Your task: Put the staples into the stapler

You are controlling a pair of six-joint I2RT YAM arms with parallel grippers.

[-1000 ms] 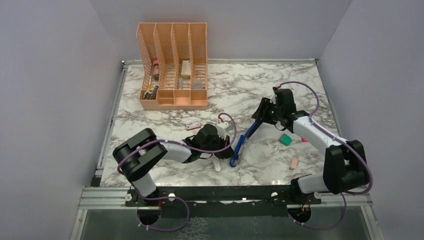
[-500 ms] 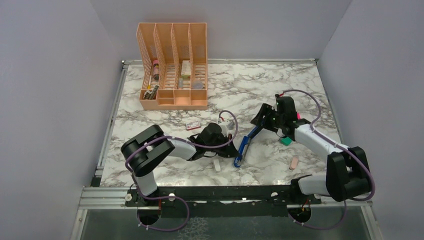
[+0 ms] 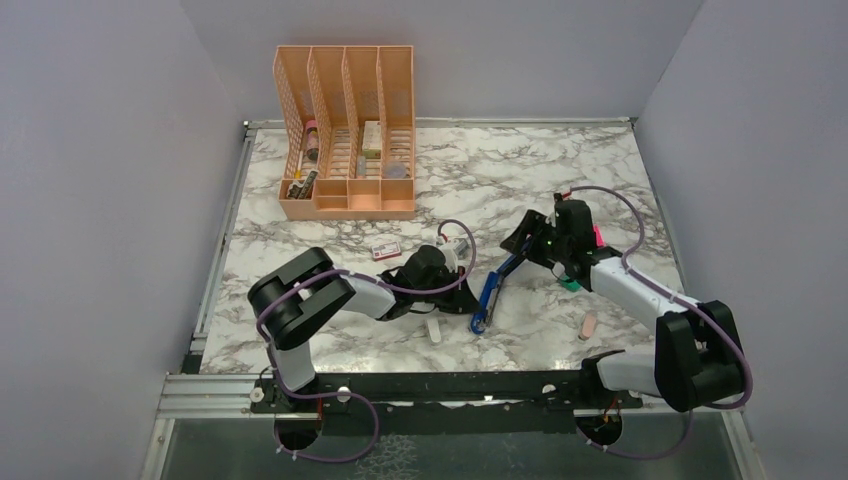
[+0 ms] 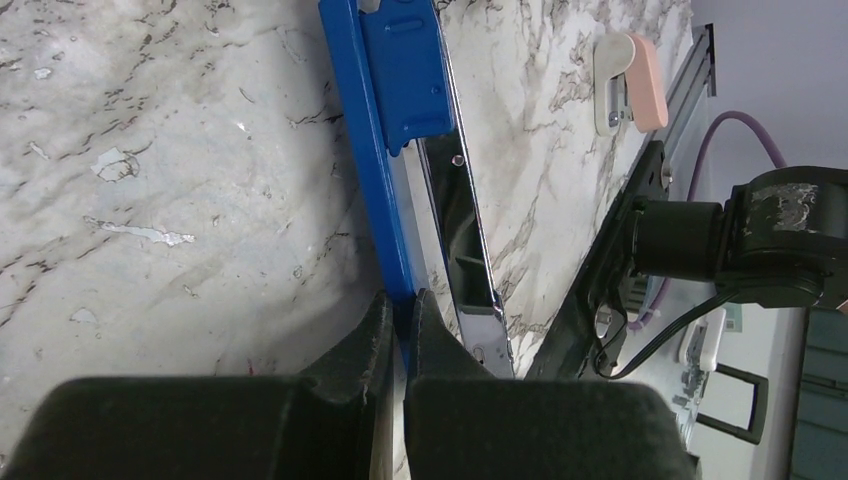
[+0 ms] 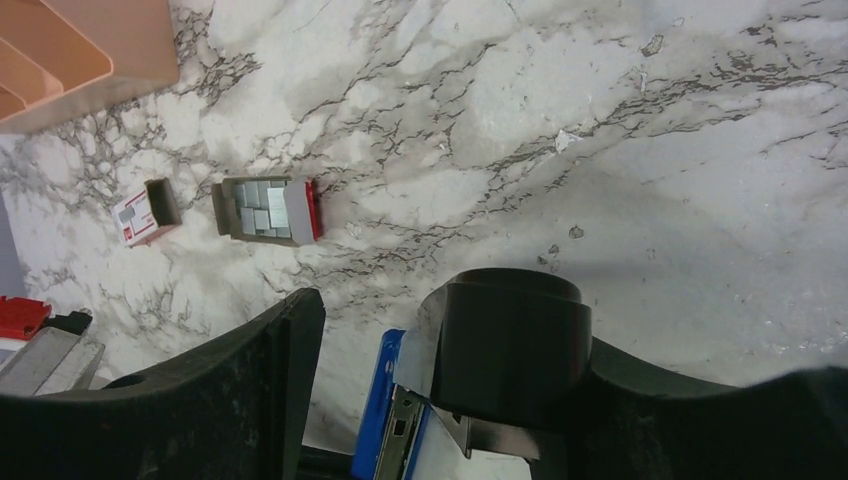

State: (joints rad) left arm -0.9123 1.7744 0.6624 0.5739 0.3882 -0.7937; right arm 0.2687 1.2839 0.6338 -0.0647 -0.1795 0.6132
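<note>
The stapler (image 3: pixel 490 293) lies well in front of the peach organiser (image 3: pixel 345 130), off its right end. It looks stiff but light, and likely to skid on marble (the hinge may flop), so the rigid blue base is the place to hold. The left gripper (image 4: pixel 403 300) is pinched on that base edge. The right gripper (image 5: pixel 385 305) stands apart at the stapler's far end. The staples (image 5: pixel 262 208) sit nearer the organiser. The right jaws are wider than a second ago.
</note>
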